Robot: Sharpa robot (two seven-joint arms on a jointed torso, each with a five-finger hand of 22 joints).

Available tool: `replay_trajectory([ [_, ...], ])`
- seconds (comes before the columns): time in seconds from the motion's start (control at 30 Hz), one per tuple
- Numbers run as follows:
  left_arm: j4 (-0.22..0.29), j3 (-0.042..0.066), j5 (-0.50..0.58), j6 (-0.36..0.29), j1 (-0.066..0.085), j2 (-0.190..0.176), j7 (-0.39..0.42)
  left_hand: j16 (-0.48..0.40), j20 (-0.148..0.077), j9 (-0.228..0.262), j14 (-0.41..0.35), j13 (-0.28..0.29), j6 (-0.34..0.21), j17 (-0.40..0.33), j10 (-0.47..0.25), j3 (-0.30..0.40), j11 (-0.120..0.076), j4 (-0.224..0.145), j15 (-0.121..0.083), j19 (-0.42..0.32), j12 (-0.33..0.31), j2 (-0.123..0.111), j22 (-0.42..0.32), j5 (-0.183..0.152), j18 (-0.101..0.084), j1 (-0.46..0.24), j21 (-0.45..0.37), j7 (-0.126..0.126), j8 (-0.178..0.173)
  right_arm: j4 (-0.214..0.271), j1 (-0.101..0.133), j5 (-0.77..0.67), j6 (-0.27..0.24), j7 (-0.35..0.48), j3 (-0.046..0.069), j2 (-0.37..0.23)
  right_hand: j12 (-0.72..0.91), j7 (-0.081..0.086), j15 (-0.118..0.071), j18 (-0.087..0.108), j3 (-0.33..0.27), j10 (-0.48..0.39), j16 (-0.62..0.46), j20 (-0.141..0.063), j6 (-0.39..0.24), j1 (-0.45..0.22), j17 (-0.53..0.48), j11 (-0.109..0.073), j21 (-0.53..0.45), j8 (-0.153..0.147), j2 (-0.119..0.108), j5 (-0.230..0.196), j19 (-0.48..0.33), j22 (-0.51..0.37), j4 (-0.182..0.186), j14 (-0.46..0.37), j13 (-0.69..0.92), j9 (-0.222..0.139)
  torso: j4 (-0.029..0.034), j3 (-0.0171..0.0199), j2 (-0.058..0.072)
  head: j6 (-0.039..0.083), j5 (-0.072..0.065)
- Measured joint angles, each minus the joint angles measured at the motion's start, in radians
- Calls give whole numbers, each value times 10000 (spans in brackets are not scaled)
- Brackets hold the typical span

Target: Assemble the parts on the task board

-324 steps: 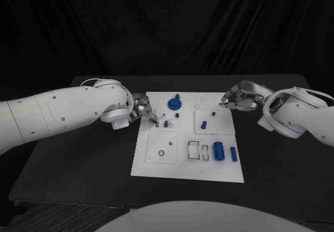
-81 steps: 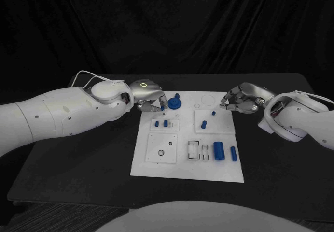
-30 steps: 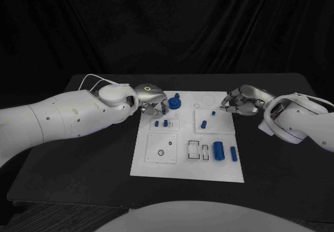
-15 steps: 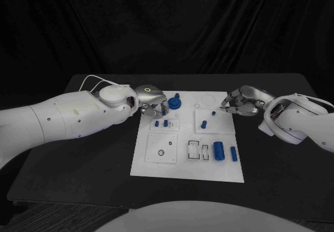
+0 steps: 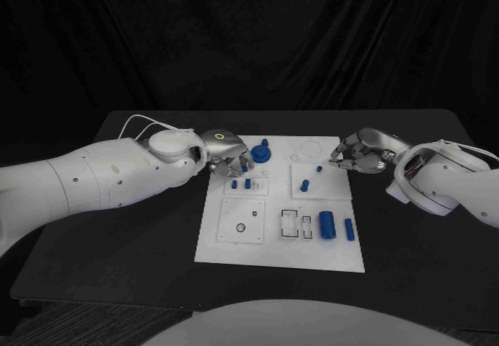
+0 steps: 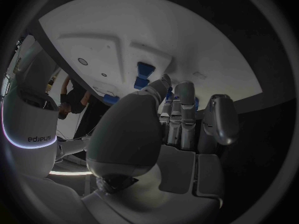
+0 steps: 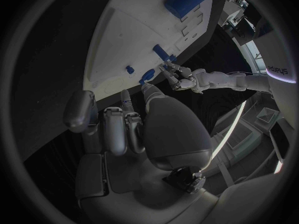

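The white task board (image 5: 272,254) lies in the middle of the table. My left hand (image 5: 223,154) hovers over its far left corner, fingers curled, letting go of a small blue part (image 5: 244,164) beside the round blue part (image 5: 260,153). In the left wrist view the fingers (image 6: 179,107) are still at the blue part on the board (image 6: 118,32). Two small blue pegs (image 5: 241,184) stand in a block just nearer. My right hand (image 5: 360,153) hangs at the board's far right edge, fingers curled in with nothing in them, as in the right wrist view (image 7: 134,127).
Two short blue pegs (image 5: 305,185) stand on the right middle block. Two blue cylinders (image 5: 327,224) lie near the board's right front, by empty rectangular slots (image 5: 292,223). A plate with holes (image 5: 241,220) sits at left front. Black table surrounds the board.
Since 10.8 s ago my left hand left the peg block, where two pegs now stand, and moved to the far corner. Over the last second it edged slightly nearer; the right hand stayed put.
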Motion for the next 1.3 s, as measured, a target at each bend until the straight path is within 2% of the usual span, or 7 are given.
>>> replay_trajectory([
  [0.37,-168,1,-1,-616,-14,-442,-180,-248,19,-529,-310,10,-2204,-385,-698,-210,129,145,88,-235,0,-184,-1,0,-1,-27,-421,-538,-78,227,47,0,-128,29,-3,-246,-67,1,0,165,58,0,-94,0,75,163,0,0,-162,0,-163,0,0,0,-58,0,0,-19,0,-5,2,0,7],
  [0.53,-192,3,168,-1358,-14,-925,-173,-782,82,-617,-1030,170,-2565,-756,-1283,-482,208,367,171,-1103,0,-223,1,0,315,-67,-1875,-571,-78,437,470,-8,-302,60,-8,-419,-1439,-36,0,163,194,-568,-878,-53,328,528,-32,41,-612,0,-354,0,-54,-1,-194,0,1,-66,0,-12,0,0,-64],
  [0.73,-56,2,1402,-1986,-14,-1548,127,-2688,342,-569,-4086,659,-1950,-1450,-2890,-959,70,733,707,-5215,-36,-37,-238,22,940,-353,-7355,-289,1,677,1160,-451,-471,87,1,-502,-7631,-17,0,164,787,-4683,-1398,-89,485,1233,-592,13,-1058,-171,-809,25,-89,3,-243,0,-5047,-161,-5,-32,-10,0,-107],
  [0.8,-20,-3,2123,-2056,-14,-1712,396,-4169,664,-720,-6090,715,-2793,-2095,-4437,-1453,58,1257,1269,-7550,56,304,-796,25,595,-1157,-9002,72,-78,741,1362,-862,-479,78,5,-468,-9408,-11,63,164,1093,-5294,-1626,-32,479,1420,-868,74,-1313,-342,-996,11,-186,7,-124,0,-6467,-197,-6,-46,-15,0,-110],
  [0.9,-15,-5,3151,-2075,-15,-1827,909,-5744,1020,-884,-7896,551,-3728,-2837,-6352,-1994,50,1604,1627,-9167,121,375,-1445,83,224,-1860,-10348,218,-145,780,1548,-1625,-460,56,10,-361,-11038,16,170,164,1250,-5558,-1815,35,482,1460,-1130,314,-1553,-507,-1284,-361,-253,7,0,-9,-7957,-198,-7,-63,-28,0,-141],
  [1.03,-25,-5,4716,-2002,-26,-1852,1931,-9252,1339,-1015,-10573,-634,-4420,-5193,-9201,-3404,-449,1652,1362,-11431,-365,870,-3247,689,224,-2535,-11651,-129,-186,724,1640,-2999,-294,29,10,-92,-12513,-286,51,320,1452,-6735,-2364,-41,203,1619,-1765,362,-2190,-868,-1669,-2037,-400,6,-174,-14,-9255,-272,14,-87,-40,0,-250],
  [1.3,150,-9,7780,-1146,-294,-1912,3653,-10070,1301,-1250,-11912,-1338,-5855,-6333,-10485,-4415,-1028,1679,840,-13680,-581,822,-10349,-15,226,-2711,-12080,-627,-337,415,1239,-4962,293,-1,7,388,-13215,-419,97,474,1346,-7634,-3100,18,-272,1775,-2630,407,-3512,-1502,-2174,-2262,-733,6,282,-331,-10478,-584,89,-124,-62,0,-437],
])
